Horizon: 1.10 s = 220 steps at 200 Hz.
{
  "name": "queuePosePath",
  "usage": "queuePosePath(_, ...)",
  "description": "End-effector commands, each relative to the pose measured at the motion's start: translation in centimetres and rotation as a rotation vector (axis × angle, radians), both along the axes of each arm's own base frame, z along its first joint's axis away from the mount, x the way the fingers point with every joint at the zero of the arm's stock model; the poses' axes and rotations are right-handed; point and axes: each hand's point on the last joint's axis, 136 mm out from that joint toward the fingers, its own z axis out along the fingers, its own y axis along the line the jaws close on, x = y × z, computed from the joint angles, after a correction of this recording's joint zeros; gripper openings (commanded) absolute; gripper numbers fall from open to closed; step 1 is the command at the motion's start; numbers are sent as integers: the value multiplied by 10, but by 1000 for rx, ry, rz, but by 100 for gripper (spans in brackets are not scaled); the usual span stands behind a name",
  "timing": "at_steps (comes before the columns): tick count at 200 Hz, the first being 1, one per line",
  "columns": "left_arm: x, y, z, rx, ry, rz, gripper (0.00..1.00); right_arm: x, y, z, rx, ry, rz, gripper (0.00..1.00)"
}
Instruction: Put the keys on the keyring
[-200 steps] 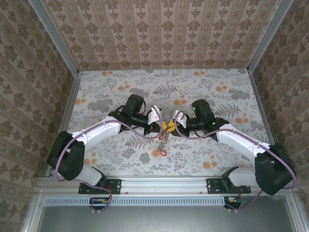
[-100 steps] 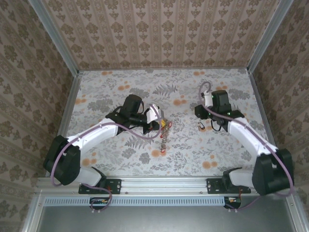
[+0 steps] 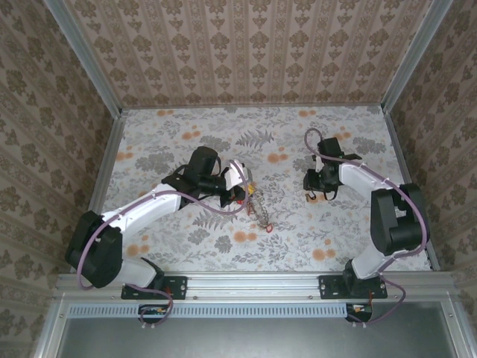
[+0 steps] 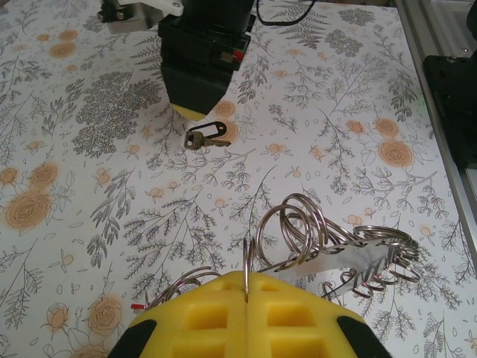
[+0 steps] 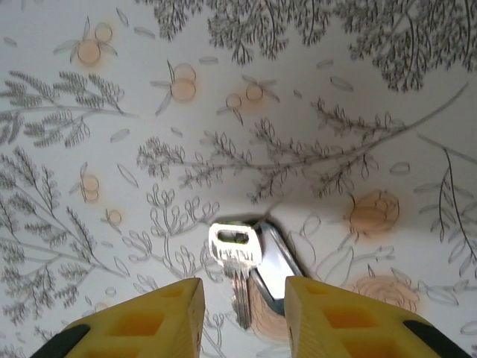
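Against a second ago, the right gripper (image 3: 314, 186) is no longer meeting the left one at mid-table. It is now sitting well apart at the right with its arm folded back, and the bunch under the left one is dangling a little further right.

The left gripper (image 3: 242, 188) is hovering left of centre over the table (image 3: 164, 142), reaching toward the right. Its yellow pads (image 4: 209, 317) are clenching tight on the thin wire of the keyring (image 4: 246, 257), which is standing edge-up out of the seam between them. Several loops of wire are curling up just beyond the pads, and more metal rings are running along a pale strip to their right. In the top view the bunch is trailing toward the near edge, with a red tag (image 3: 270, 226) at its end.

Further right, the right gripper is pointing down at the table with its jaws standing apart, gripping nothing. A loose key (image 5: 237, 257) is lying flat between its yellow fingers (image 5: 149, 324), touching neither and resting partly on a shiny tag (image 5: 277, 274).
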Motion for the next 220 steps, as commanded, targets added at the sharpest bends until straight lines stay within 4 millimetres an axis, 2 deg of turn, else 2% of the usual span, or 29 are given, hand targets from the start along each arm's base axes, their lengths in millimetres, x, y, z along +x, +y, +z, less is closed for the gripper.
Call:
queuePosePath(1,4,-3,21,-56,-36,2,0,5,-2,-3,-39,30,-26,36)
queuePosePath(98,5,-3,22,-49,-34,4,0,15,-2,-25,-80,93,-29,30)
queuePosePath(174,5,-4,22,-45,-29,1,0,16,-1,-28,-74,91,-25,20)
queuePosePath(220,3,-4,21,-42,-25,-2,0,15,0,-27,-75,91,-19,10)
